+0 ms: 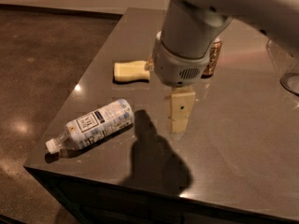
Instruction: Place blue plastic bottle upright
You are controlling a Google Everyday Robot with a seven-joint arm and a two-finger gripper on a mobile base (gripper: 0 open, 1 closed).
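The blue plastic bottle (96, 123) lies on its side near the front left corner of the dark table (233, 143). Its white cap points to the lower left and its label faces up. My gripper (179, 120) hangs below the grey wrist housing (182, 64), above the table. It is to the right of the bottle's base, a short gap away, and touches nothing. Its shadow falls on the table just beside the bottle.
A gold-brown drink can (214, 59) stands behind the arm, mostly hidden by it. A pale yellow sponge (132, 71) lies behind the bottle. A clear glass object (289, 76) is at the right edge. The table's left and front edges are close to the bottle.
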